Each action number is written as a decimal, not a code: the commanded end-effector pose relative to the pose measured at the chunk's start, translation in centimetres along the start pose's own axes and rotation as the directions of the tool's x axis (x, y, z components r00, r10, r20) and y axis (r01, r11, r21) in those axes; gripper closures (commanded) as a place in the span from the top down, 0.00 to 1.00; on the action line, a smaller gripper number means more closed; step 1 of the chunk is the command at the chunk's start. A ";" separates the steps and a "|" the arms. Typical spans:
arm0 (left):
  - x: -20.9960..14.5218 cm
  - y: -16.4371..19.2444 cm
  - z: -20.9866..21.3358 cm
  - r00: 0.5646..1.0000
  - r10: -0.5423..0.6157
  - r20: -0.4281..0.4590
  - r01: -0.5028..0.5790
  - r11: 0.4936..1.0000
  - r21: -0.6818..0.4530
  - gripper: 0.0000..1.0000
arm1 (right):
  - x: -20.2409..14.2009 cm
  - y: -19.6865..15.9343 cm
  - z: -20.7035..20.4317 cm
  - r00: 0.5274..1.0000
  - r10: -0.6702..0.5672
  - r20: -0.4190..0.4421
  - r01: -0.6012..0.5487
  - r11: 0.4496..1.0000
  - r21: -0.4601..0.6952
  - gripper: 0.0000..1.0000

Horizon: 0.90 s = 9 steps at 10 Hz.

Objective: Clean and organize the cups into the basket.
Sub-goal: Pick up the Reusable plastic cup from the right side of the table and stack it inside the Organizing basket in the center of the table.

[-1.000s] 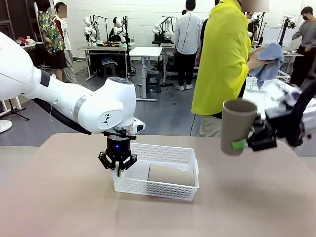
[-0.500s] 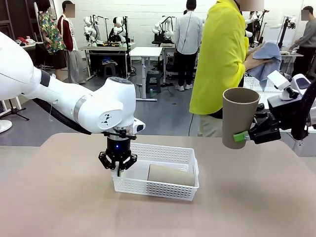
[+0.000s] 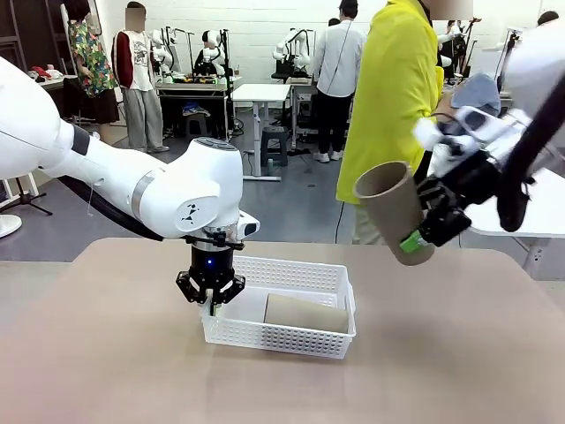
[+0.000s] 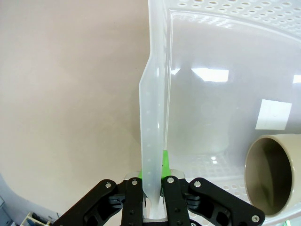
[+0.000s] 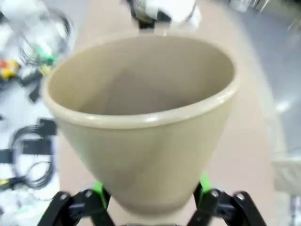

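Tilted over from upright within the last second, the held cup point(image 3: 393, 212) is now carried with its open mouth turned up and toward the basket side, and it has been brought a little nearer the middle of the table. It is a tan, tapered cup, and its narrow base is gripped between the right fingers point(image 3: 413, 240); in the right wrist view the green pads are seen pressed against either side of the base, with the wide mouth point(image 5: 141, 117) flaring away beyond the fingertips.

A second tan cup point(image 3: 305, 314) is already laid on its side in the basket point(image 3: 282, 337), its mouth turned toward the left fingers point(image 3: 212, 299). Those fingers are clenched on the basket's side wall point(image 4: 153, 141), which is pinched between the two pads, and the lying cup point(image 4: 268, 174) is seen just beyond and to one side of them. The left arm and the basket have not shifted over the same second.

As a judgement of progress, one cup is stowed and one is on its way: the held cup is high above the table point(image 3: 106, 353) and well apart from the basket, so it has yet to be lowered and released beside the first. Room for it appears to be left in the half of the basket nearest the left fingers. A person point(image 3: 393, 97) in yellow stands beyond the far edge of the table, behind the right fingers.
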<state>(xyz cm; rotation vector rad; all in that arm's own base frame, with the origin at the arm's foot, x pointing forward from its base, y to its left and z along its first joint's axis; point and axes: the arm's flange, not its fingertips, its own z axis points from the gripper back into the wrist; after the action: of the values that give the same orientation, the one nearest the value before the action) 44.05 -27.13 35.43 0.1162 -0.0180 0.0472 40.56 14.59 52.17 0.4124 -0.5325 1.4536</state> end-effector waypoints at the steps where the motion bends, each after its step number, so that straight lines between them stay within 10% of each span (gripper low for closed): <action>1: -0.1 0.2 -0.4 1.000 -0.007 -0.007 0.007 1.000 0.009 0.00 | 3.2 -3.1 -2.2 0.971 -0.024 -0.239 0.060 0.988 0.141 0.81; 4: -0.1 0.2 -0.4 1.000 -0.007 -0.007 0.007 1.000 0.009 0.00 | 4.7 -5.0 -7.8 0.859 -0.024 -0.511 0.139 0.972 0.189 0.81; 9: -0.1 0.2 -0.4 1.000 -0.007 -0.007 0.007 1.000 0.009 0.00 | 7.3 -5.2 -13.3 0.837 0.092 -0.539 0.042 0.972 0.231 0.81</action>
<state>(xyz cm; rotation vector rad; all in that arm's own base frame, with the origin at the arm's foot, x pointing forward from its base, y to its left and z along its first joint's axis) 44.05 -27.12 35.43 0.1162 -0.0180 0.0473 46.81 27.57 45.25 0.1772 0.0953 1.5626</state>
